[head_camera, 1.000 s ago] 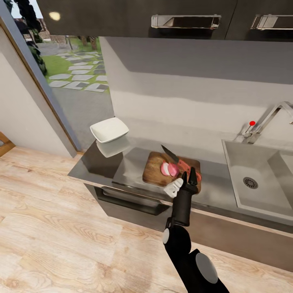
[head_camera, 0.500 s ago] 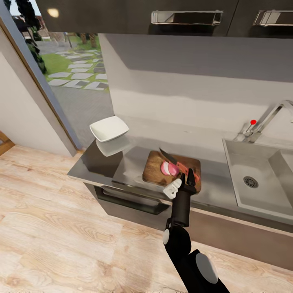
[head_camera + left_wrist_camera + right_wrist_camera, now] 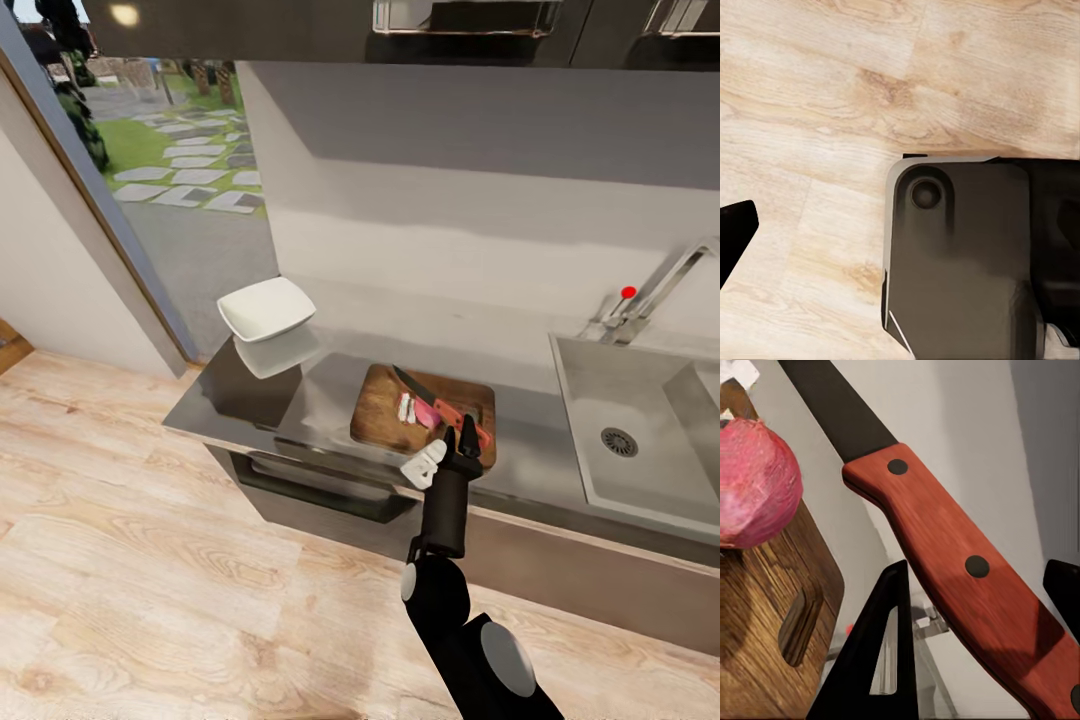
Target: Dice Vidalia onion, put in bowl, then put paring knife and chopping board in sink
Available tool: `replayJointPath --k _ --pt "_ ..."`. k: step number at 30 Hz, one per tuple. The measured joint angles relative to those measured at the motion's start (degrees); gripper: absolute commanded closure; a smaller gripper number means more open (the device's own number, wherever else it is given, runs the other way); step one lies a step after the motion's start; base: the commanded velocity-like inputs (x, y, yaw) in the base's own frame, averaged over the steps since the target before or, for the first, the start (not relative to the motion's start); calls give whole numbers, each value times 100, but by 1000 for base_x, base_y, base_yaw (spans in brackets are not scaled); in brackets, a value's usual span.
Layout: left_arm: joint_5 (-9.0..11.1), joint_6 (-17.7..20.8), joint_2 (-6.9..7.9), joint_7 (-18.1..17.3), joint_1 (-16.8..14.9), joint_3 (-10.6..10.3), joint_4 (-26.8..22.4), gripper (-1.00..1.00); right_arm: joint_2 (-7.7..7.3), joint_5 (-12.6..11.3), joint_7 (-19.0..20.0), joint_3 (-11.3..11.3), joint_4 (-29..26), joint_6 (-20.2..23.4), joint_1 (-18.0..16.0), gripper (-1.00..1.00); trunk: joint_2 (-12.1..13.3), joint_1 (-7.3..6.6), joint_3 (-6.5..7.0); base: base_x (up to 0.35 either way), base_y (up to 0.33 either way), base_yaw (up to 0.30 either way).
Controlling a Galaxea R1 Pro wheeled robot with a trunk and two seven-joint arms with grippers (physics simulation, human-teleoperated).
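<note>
While your right hand [image 3: 462, 440] clamps the knife [image 3: 432, 395] over the board [image 3: 380, 410], the onion [image 3: 416, 411] is part-cut; bowl [image 3: 265, 308] and sink [image 3: 600, 380] steps remain.

One chopping board [image 3: 385, 412], one paring knife [image 3: 440, 404], one bowl [image 3: 265, 309], one sink [image 3: 640, 440].

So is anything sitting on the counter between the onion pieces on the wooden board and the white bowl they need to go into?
Nothing visible does. The stretch of glossy grey countertop between the brown wooden chopping board and the white squarish bowl is bare. The red-handled paring knife is held over the board by the right hand.
</note>
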Motion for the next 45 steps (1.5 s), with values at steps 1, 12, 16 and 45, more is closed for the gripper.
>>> replayJointPath --k 1,12,16,45 --pt "0 0 0 0 0 0 -7 -100 4 14 -9 -9 -8 9 0 100 0 0 0 0 0 0" --pt "0 0 0 0 0 0 -7 -100 4 23 -18 -9 -9 8 0 100 0 0 -1 0 0 0" --pt "0 0 0 0 0 0 -7 -100 4 22 -15 -9 -8 8 0 100 0 0 -23 0 0 0" --pt "0 0 0 0 0 0 -10 -100 4 23 -18 -9 -8 17 0 100 -1 0 -259 0 0 0"
